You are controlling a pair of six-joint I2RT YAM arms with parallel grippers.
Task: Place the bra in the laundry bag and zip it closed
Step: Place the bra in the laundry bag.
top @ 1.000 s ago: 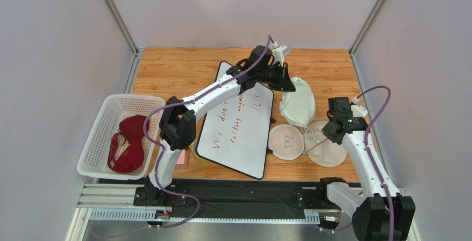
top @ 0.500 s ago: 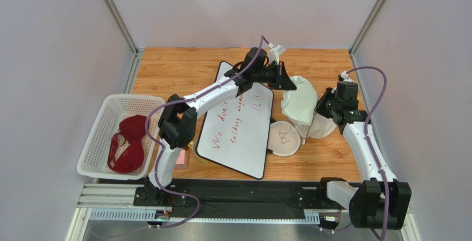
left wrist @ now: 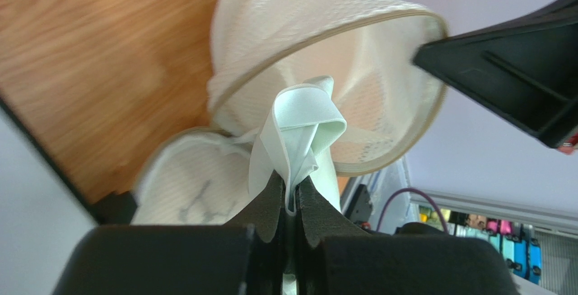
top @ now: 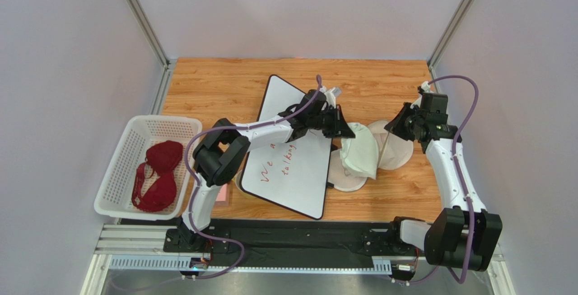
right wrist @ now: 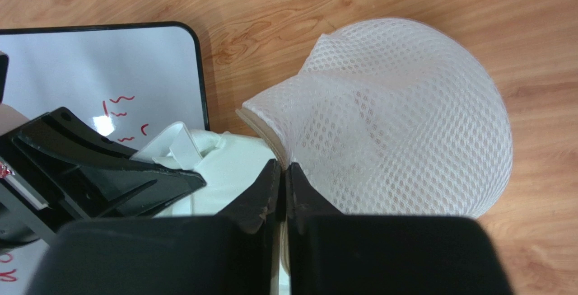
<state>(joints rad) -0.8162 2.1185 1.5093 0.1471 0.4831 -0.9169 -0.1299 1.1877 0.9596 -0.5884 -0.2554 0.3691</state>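
The dark red bra [top: 157, 173] lies in the white basket at the left, away from both grippers. The white mesh laundry bag [top: 363, 156] lies on the wood right of the whiteboard, and its disc lid [top: 342, 180] lies flat beneath it. My left gripper [top: 348, 132] is shut on a fold of pale green cloth [left wrist: 298, 125]. My right gripper [top: 395, 124] is shut on the bag's rim, with the mesh wall [right wrist: 407, 139] bulging beyond it. The bag is held only by the right gripper. The lid's dark icon shows faintly in the left wrist view [left wrist: 190, 197].
A whiteboard [top: 298, 159] with red writing lies under the left arm, touching the bag's left side. The white perforated basket [top: 108, 186] sits at the left table edge. A small pink box [top: 222, 193] lies beside the left arm's base. Walls close in on both sides.
The left gripper has come nearer and lower with the pale green cloth. The right gripper has risen and moved toward the back of the table with the rim, pulling the bag apart from the lid.
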